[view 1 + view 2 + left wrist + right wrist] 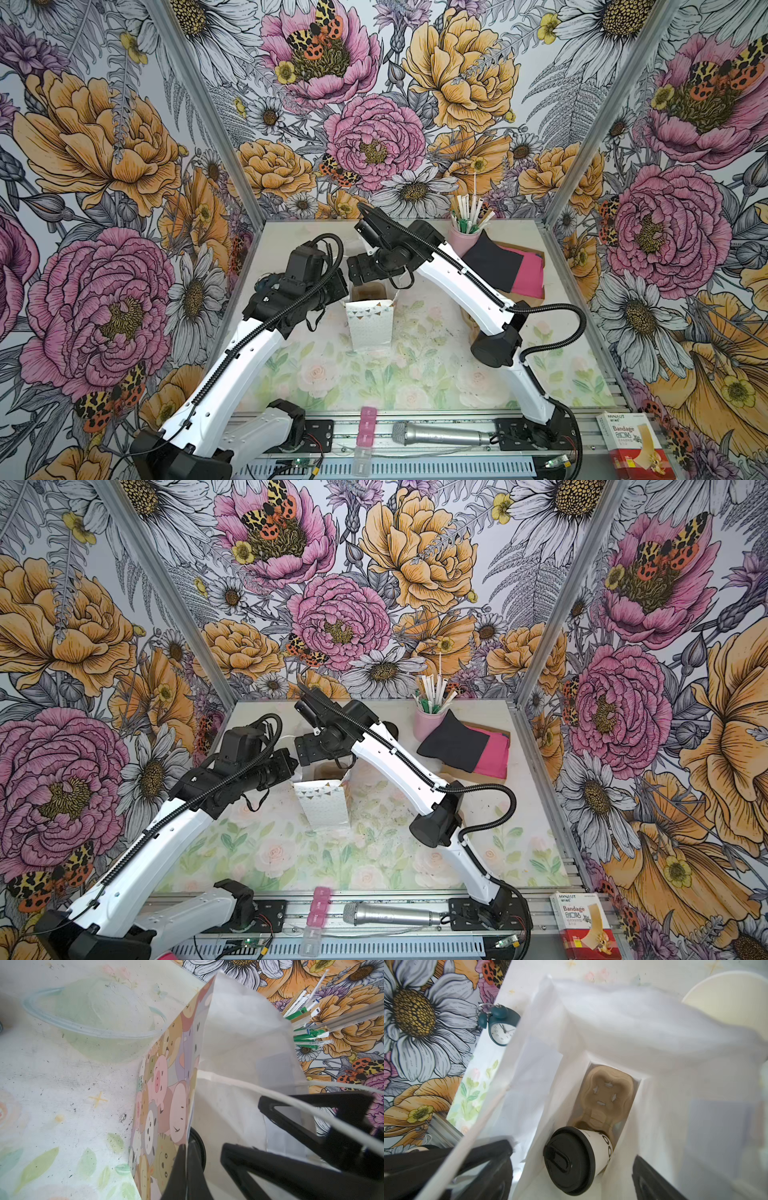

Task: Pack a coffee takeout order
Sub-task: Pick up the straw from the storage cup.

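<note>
The paper bag (368, 328) stood in the middle of the table (415, 374). The left gripper (188, 1159) was clamped on its edge; the right gripper (572, 1154) was spread wide over it. The black napkin (492, 259) lay outside. Only the right wrist view showed the cup (600, 1147) tilted inside, lid (569, 1159) on
</note>
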Controlling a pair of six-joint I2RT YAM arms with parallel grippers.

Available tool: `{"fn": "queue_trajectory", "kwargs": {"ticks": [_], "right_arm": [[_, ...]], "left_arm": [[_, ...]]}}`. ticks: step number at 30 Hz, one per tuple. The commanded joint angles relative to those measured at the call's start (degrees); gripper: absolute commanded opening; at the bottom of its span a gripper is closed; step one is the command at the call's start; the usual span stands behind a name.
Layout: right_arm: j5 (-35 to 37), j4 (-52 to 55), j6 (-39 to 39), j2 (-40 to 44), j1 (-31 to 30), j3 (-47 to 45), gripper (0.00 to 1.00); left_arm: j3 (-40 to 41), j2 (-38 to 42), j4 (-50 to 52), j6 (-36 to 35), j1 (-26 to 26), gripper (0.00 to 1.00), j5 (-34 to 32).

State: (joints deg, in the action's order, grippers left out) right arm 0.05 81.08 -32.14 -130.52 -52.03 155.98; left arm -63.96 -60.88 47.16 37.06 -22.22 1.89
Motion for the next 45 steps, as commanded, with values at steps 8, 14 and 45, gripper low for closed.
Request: {"fn": "queue_trajectory", "kwargs": {"ticks": [8,14,45], "right_arm": [[3.04,-8.23,-0.04,6.48,0.53,4.42,0.91],[14.15,-11.20,1.32,10.46,1.23,5.51,0.94],[11.78,-10.87,8.00,12.95,34.86,-17.25,0.64]], "left_arm": [[2.11,0.87,-0.62,0.20,1.86,0.00,0.81],[2.46,1.03,-0.57,0.12,3.12,0.00,1.84],[1.76,1.21,-0.59,-1.34,5.19,0.00,2.94]]}}
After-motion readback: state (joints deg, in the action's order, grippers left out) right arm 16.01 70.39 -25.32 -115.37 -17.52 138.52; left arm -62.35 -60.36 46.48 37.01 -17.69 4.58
